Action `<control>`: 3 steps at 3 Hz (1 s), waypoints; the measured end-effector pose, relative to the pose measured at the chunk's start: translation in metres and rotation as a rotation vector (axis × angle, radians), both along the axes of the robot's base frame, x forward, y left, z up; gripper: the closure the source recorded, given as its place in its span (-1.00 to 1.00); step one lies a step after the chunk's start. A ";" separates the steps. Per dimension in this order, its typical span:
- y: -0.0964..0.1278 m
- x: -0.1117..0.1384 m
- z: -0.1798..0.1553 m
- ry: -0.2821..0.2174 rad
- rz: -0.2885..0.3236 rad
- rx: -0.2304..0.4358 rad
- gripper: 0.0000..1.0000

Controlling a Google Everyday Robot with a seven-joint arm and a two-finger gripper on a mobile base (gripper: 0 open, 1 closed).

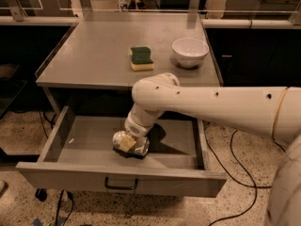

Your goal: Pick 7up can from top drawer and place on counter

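The top drawer is pulled open below the counter. The 7up can, silvery and dented, is held on its side just off the drawer floor near the middle. My gripper reaches down into the drawer from the right and sits right on the can. The wrist and a yellowish pad cover part of the can.
A green and yellow sponge and a white bowl stand on the counter's front half, the sponge near the middle and the bowl at the right. The drawer's side walls and the counter's front edge hem in the arm. Cables lie on the floor to the right.
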State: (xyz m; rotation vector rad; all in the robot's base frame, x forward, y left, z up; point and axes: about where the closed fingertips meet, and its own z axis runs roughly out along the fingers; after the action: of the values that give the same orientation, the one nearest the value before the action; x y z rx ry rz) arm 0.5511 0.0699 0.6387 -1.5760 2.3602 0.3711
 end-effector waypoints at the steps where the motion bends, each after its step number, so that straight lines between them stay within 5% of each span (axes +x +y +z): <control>1: -0.016 -0.006 0.026 -0.005 -0.024 0.006 1.00; 3: -0.034 -0.006 0.076 -0.033 -0.045 -0.003 1.00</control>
State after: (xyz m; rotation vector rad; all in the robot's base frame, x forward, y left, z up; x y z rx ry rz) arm 0.5452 0.0360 0.7143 -1.5159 2.3678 0.3290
